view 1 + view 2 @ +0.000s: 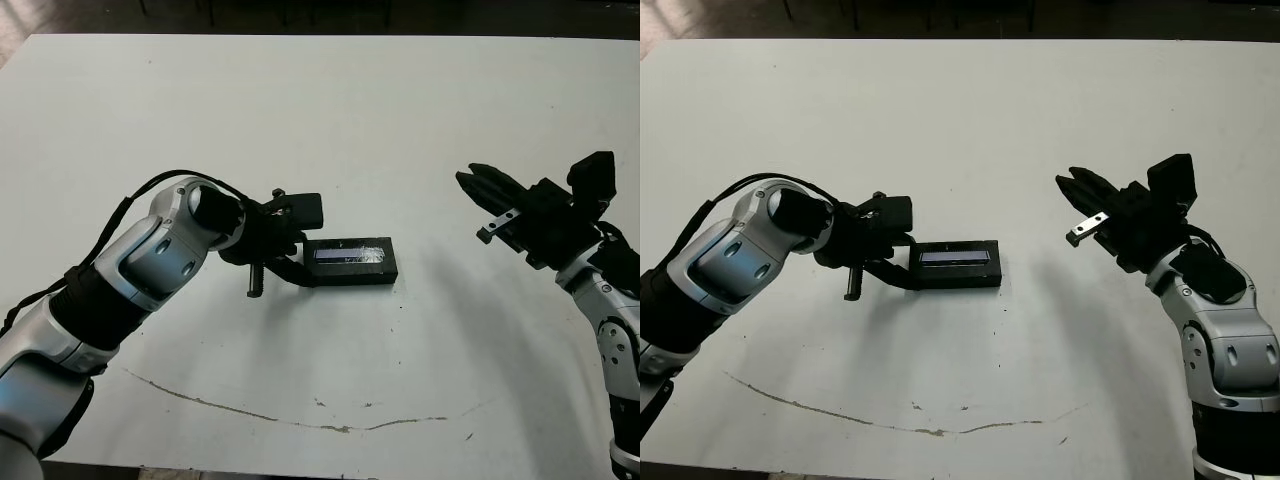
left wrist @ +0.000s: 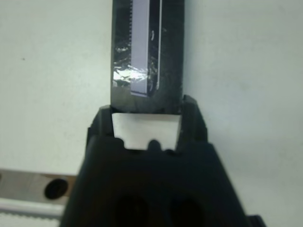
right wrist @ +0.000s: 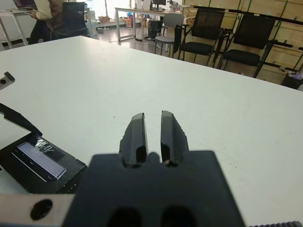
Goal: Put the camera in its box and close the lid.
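The lid [image 1: 350,254], a black slab with a pale silver stripe, lies flat on the box [image 1: 352,278] in the middle of the table. Only the box's black front wall shows below it. The camera is hidden. My left gripper [image 1: 303,263] is at the left end of the lid. In the left wrist view its fingers [image 2: 105,118] flank the end of the lid [image 2: 147,47] on both sides and look closed against it. My right gripper [image 1: 466,179] hangs shut in the air well to the right of the box, holding nothing. Its fingers [image 3: 138,132] are nearly together.
A thin dark curved mark [image 1: 300,420] runs across the white table [image 1: 320,110] near its front edge. Beyond the table, the right wrist view shows black chairs [image 3: 203,33] and a seated person [image 3: 45,12] far off.
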### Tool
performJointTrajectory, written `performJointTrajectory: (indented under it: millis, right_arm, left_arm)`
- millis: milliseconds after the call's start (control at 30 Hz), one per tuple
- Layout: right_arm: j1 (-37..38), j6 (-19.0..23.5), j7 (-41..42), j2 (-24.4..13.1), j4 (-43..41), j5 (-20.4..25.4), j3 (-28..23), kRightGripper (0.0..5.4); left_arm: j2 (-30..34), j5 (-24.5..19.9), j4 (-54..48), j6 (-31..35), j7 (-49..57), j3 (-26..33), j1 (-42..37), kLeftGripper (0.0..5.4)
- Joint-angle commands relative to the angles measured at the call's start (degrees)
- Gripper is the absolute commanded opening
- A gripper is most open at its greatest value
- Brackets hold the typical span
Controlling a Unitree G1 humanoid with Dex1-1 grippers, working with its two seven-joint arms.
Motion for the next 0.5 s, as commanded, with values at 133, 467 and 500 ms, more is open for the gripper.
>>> performJointTrajectory:
  millis: [133,467,500]
  right_arm:
    - [1.3,0.8,0.3,-0.2,0.4,0.3,0.2,0.00]
    - [1.3,1.0,0.0,-0.5,-0.2,0.0,0.2,0.00]
    - [1.3,1.0,0.1,-0.6,-0.1,0.0,0.2,0.00]
  left_arm:
    - [1.8,-1.2,3.3,-9.2,-6.7,-2.6,1.9,2.12]
    - [8.0,-3.7,7.6,-11.5,-10.7,3.0,7.0,4.50]
    - [9.1,-4.3,7.5,-12.3,-11.0,4.1,7.9,4.71]
